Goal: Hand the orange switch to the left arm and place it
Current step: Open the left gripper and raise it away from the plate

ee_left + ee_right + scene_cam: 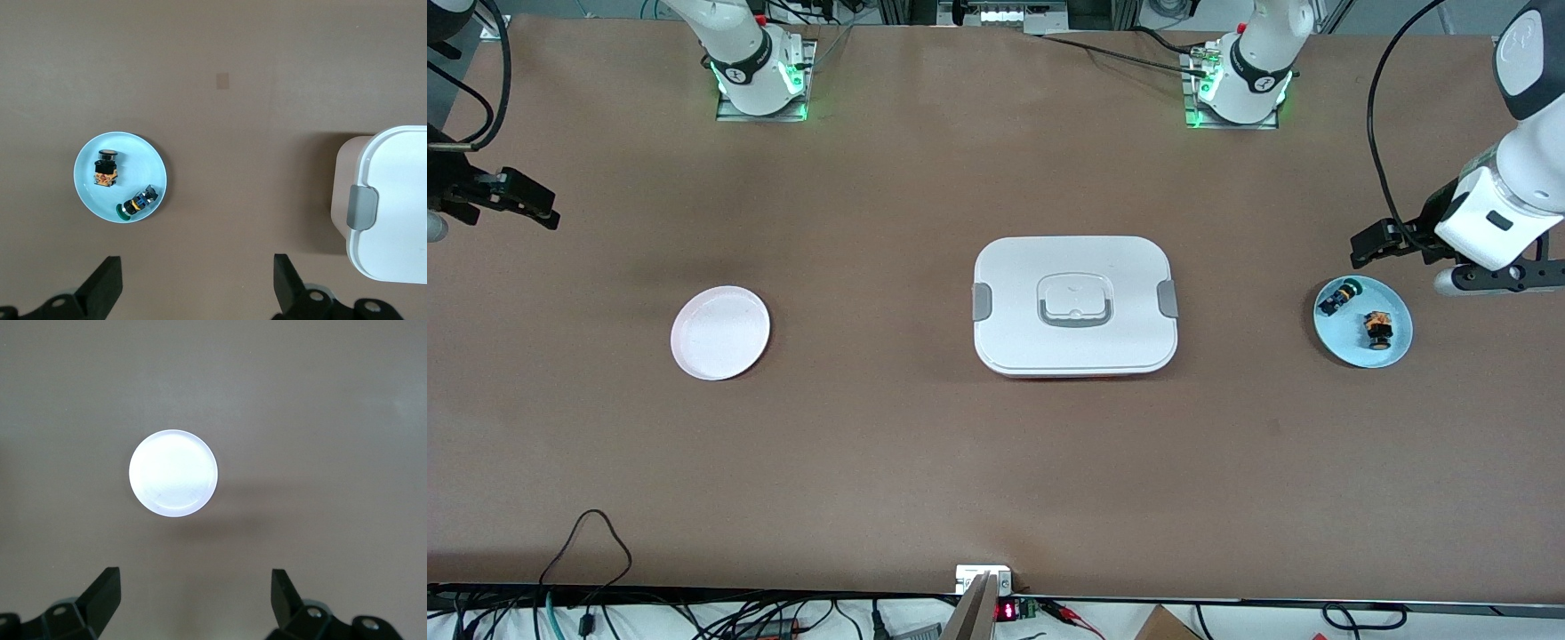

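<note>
No legible txt or nos. anywhere.

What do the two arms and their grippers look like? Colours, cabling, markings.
Both arms are white with black joint bands; their bases glow green on metal mounting plates. The left arm trails a black cable. The left gripper and right gripper are black with two wedge-shaped fingers. Each base band carries a small white logo.

desk (925,462): wide, brown, matte surface
near edge: tangled black cables (587,569), small red display (1006,611)
light: even, soft shadows
</note>
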Robot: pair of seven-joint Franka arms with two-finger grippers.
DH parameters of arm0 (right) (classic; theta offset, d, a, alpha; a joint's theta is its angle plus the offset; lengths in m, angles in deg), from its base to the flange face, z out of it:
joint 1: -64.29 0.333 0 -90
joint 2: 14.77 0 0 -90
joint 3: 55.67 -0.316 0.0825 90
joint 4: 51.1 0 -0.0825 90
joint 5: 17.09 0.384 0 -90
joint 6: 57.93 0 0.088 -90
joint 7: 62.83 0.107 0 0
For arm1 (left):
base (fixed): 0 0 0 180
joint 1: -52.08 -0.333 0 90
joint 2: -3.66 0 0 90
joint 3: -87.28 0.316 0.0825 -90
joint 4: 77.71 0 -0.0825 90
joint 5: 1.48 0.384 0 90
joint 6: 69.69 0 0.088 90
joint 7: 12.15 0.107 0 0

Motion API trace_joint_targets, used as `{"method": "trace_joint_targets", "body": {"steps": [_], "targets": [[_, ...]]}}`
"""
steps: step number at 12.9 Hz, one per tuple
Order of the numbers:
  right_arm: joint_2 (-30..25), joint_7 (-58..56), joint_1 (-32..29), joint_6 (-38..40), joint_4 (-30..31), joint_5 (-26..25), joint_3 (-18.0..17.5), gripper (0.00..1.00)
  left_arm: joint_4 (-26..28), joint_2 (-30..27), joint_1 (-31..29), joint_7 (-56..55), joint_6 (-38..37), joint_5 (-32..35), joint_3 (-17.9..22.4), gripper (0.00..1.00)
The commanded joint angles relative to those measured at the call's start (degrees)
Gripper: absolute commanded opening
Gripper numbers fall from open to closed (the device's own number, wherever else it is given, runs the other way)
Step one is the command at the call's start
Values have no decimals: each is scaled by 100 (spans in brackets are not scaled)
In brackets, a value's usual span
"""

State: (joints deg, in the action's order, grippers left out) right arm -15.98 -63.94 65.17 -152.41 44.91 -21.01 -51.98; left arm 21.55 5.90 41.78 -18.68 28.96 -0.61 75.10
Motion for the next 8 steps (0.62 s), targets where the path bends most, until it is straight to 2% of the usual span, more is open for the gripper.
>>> {"method": "trace_joint_targets", "body": {"steps": [1, 8], "targets": [[7, -118, -8, 123, -126, 75, -9, 100, -82, -75, 107, 2, -100, -122, 84, 100], [-2, -56, 9, 132, -135, 84, -26, 100, -99, -75, 124, -15, -170, -122, 76, 100]]}}
